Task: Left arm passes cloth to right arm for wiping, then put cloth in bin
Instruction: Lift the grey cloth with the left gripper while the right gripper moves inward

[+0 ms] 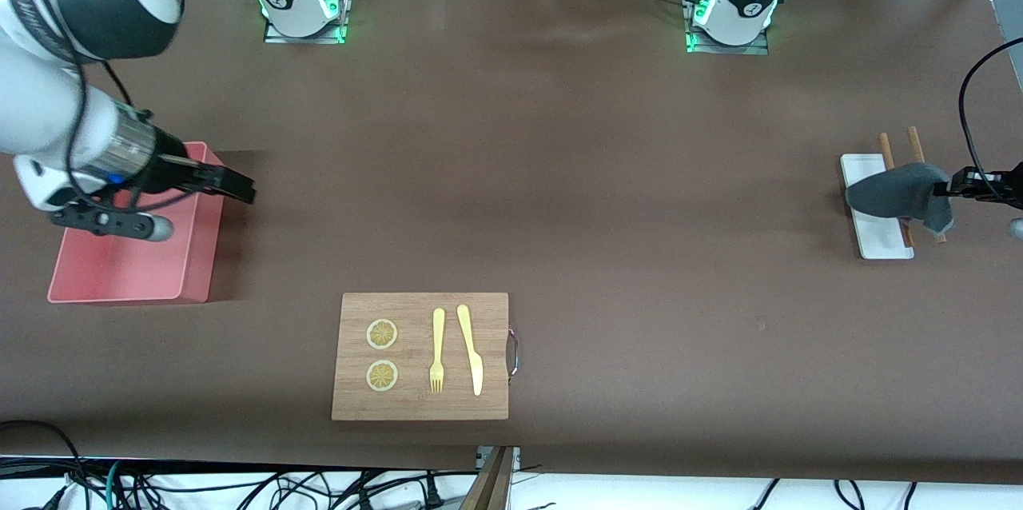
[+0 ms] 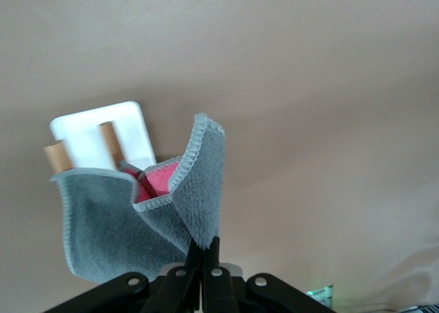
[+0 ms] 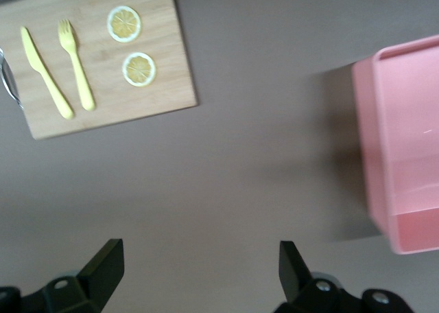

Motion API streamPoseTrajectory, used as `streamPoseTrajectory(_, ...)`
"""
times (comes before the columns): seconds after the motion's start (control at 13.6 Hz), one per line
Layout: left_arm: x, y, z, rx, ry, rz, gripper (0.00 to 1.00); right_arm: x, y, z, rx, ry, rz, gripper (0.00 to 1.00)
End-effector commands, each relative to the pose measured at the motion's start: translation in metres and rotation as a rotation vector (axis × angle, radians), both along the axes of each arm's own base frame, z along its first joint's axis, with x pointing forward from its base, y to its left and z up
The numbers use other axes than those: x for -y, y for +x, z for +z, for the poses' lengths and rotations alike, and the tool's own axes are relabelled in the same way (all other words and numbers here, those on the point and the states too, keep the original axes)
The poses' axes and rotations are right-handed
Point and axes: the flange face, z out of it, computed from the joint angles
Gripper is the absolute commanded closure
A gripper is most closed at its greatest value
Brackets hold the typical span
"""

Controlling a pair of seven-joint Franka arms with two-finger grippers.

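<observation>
Right gripper (image 1: pixel 240 189), fingers spread wide and empty, moves over bin (image 1: pixel 128 278) edge. Wooden board (image 1: pixel 421 356) nearer camera than bin. Left gripper (image 1: pixel 951 190) pinches cloth (image 1: pixel 895 194), lifted over white tray (image 1: pixel 879 242). Handover, wiping, binning all remain.

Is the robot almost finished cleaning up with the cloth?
Not yet. The left gripper has picked up the cloth and holds it over the white tray. The open right gripper moves above the bin's edge. Passing, wiping and binning remain.
</observation>
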Motion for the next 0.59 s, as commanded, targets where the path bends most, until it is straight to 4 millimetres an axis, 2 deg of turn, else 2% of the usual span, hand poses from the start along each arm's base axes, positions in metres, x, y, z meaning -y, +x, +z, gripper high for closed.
streamPoseTrajectory(0.0,0.063,0.019,0.028,-0.02,-0.045,0.017,1.0,-0.035,0.008,-0.016,0.002,0.026,-0.13,0.0)
streamPoseTrajectory(0.15,0.115,0.03,0.034,-0.059,-0.074,0.056,1.0,-0.059,0.012,-0.03,-0.021,0.102,-0.223,0.0)
streamPoseTrajectory(0.29,0.178,0.038,0.036,-0.104,-0.125,0.133,1.0,-0.081,0.014,-0.041,-0.019,0.127,-0.308,0.0)
streamPoseTrajectory(0.51,0.287,0.042,0.033,-0.233,-0.163,0.265,1.0,-0.119,0.015,-0.057,-0.007,0.146,-0.401,0.0)
